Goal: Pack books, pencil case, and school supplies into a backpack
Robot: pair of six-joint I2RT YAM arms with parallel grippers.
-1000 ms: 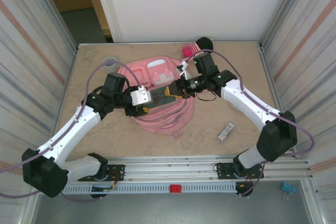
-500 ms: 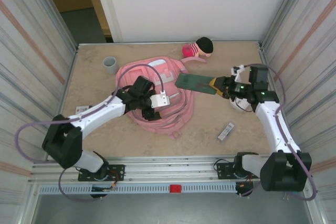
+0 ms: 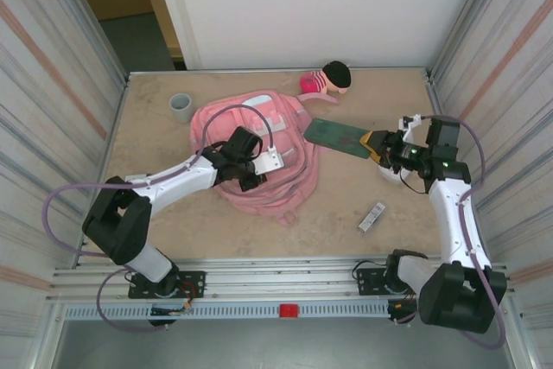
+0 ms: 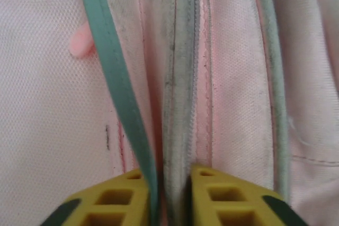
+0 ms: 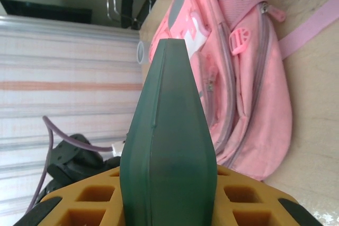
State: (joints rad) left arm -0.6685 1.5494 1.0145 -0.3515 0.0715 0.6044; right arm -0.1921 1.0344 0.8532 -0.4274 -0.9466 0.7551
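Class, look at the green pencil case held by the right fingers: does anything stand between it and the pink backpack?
Nothing lies between the pencil case and the backpack on the table. But the backpack's zips look closed; the left fingers pinch one seam, and no opening shows.

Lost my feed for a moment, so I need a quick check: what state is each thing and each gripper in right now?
Backpack: lying flat, zip looks closed.
Pencil case: gripped at one end, outside the backpack.
Left gripper: shut on the backpack's zip seam.
Right gripper: shut on the pencil case.
Cup: upright.
Doll: lying down.
Grey strip: lying on the table, unpacked.
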